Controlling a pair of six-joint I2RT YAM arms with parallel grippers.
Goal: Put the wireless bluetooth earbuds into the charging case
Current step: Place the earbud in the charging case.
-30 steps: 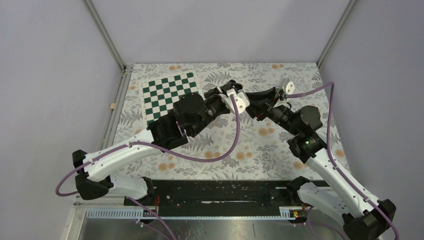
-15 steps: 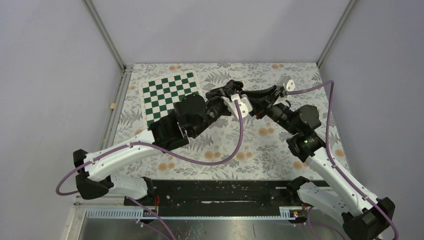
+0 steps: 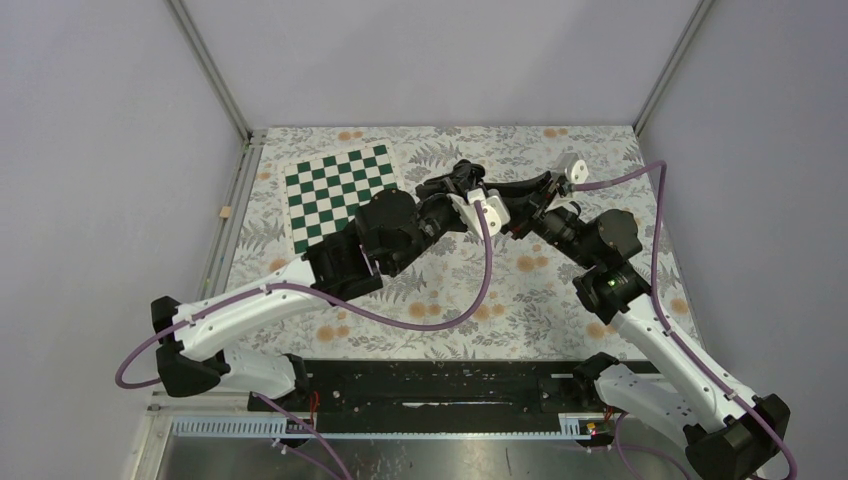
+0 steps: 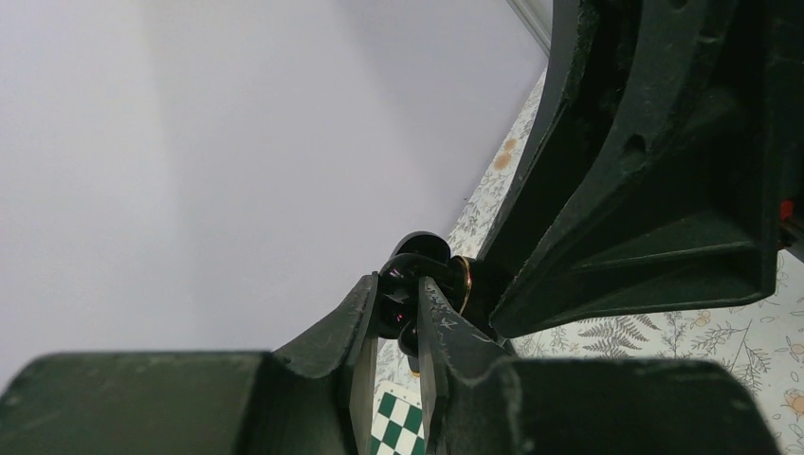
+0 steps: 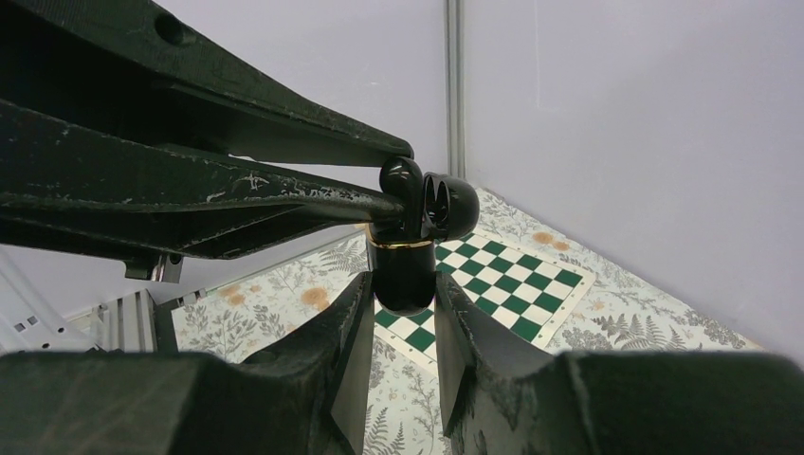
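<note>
Top view: left hand (image 3: pixel 472 180) and right hand (image 3: pixel 503 200) found tip to tip above the floral surface (image 3: pixel 450 290), just right of the checkered mat (image 3: pixel 335 190). Bud and case too small and too hidden there to make out.

Left wrist view: left hand (image 4: pixel 395 313) clamped tight on a black bud (image 4: pixel 398 284) at centre frame, pinched between both fingers. Case (image 4: pixel 462 284) right against it, gold seam showing just to the right, with the right hand's bulk filling the right half of the frame. Could not tell from here whether the stem had entered its well.

Right wrist view: right hand (image 5: pixel 402 294) clamped on the lower body of the case (image 5: pixel 400 265), lid (image 5: pixel 447 204) open at upper centre. Bud (image 5: pixel 400 178) held at the mouth of the case by the left fingers (image 5: pixel 237 194) reaching in from the left. Judged as the seating step, with the bud at or partly in its well. Called for a steady, upright case, the stem lined up with the well, then a light press straight down. Called for release only once seated flush, fingers parted slowly and lifted clear without dragging the bud out. Risked a tilted bud jamming on the rim, or the case twisting in the grip under a sideways push.
</note>
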